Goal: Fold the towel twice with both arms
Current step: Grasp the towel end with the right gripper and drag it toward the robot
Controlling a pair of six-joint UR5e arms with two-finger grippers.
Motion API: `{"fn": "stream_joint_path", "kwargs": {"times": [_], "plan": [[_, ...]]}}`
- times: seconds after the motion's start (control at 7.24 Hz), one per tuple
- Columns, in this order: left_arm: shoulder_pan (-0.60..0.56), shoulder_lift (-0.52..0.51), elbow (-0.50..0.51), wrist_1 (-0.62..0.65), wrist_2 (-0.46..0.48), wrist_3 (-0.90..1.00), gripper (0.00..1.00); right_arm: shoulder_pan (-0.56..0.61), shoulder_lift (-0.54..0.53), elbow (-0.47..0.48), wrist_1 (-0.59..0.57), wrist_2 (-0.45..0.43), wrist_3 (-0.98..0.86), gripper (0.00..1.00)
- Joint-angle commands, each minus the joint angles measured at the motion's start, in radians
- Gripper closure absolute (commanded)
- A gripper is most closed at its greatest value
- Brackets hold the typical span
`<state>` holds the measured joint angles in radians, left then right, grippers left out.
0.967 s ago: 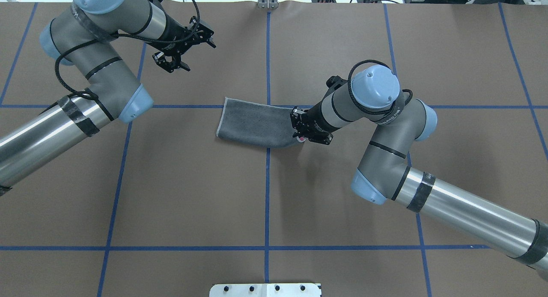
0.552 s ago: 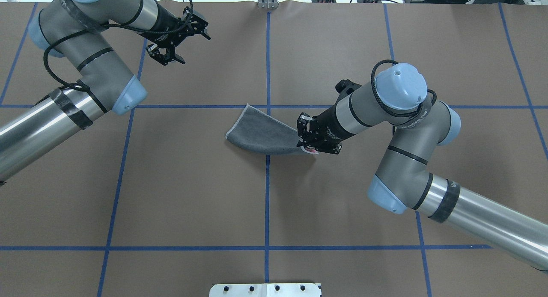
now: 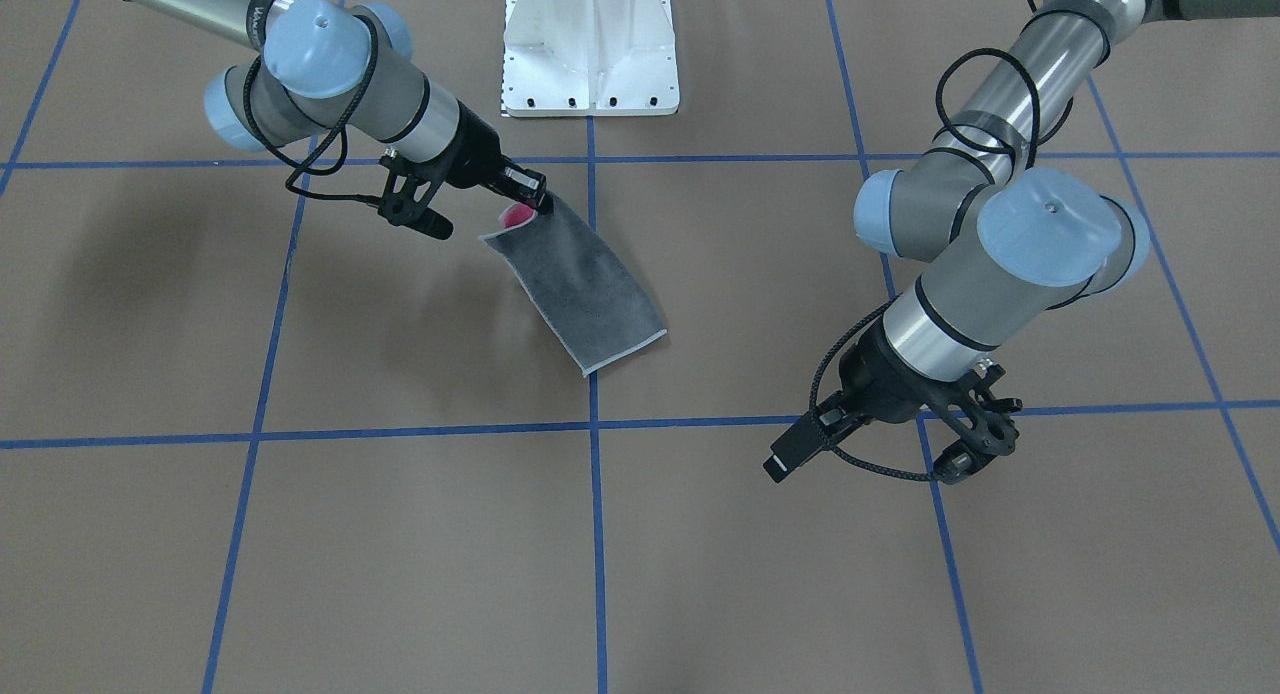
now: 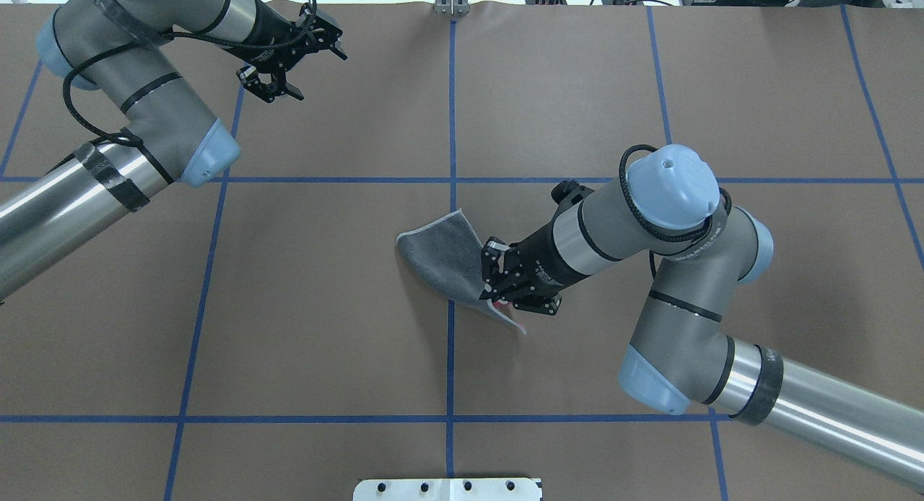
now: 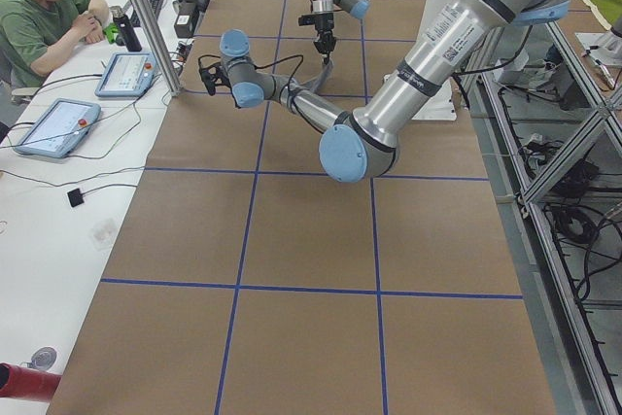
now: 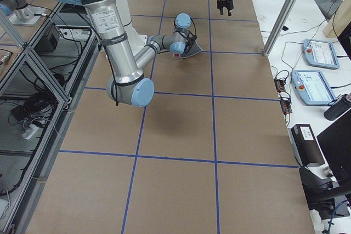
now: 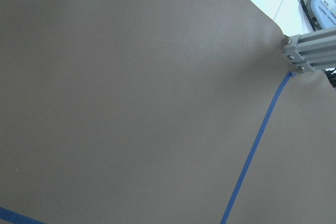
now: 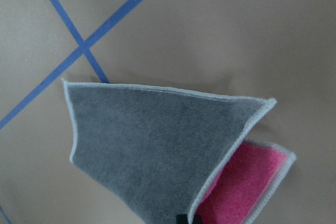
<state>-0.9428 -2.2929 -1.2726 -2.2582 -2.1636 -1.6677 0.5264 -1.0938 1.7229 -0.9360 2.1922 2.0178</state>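
Your right pincer [image 4: 498, 284], clamped on one end of the once-folded towel [image 4: 440, 259], swung it toward 6 o'clock, lifting it near the middle of the tabletop [image 4: 325, 306]. Your left pincer [image 4: 314, 71], spread open, backed away toward 11 o'clock, so the second fold seemed one-armed.

You've got a towel [image 4: 440, 259]: dark grey outside, pink inside, light grey edging. Bench [image 4: 325, 306] is brown with blue grid lines [image 4: 451, 111].

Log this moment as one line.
right gripper: shut on once-folded grey-pink terry towel, gripped end lifted | left gripper: open, empty, away | second fold: not done
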Motion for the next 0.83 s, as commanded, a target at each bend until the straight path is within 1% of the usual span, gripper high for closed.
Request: {"fn": "stream_joint_path", "kwargs": {"times": [0.0,0.14,0.28,0.41,0.55,0.69], "plan": [[-0.004,0.004,0.002,0.002,0.002,0.025,0.01,-0.081,0.035,0.0,0.003,-0.008,0.021,1.0],[-0.004,0.004,0.002,0.002,0.002,0.025,0.01,-0.106,0.051,-0.008,0.005,-0.026,0.021,1.0],[-0.002,0.004,0.004,0.002,0.002,0.025,0.01,-0.109,0.054,-0.009,0.008,-0.034,0.012,0.01],[-0.001,0.004,0.004,0.002,0.002,0.025,0.01,-0.108,0.049,-0.005,0.008,-0.038,0.009,0.0],[0.004,0.003,0.004,0.002,0.002,0.023,0.01,-0.096,0.048,-0.002,0.008,-0.067,0.006,0.0],[0.009,0.0,0.002,0.002,0.001,0.023,0.01,-0.07,0.049,0.001,0.008,-0.062,0.006,0.0]]}}
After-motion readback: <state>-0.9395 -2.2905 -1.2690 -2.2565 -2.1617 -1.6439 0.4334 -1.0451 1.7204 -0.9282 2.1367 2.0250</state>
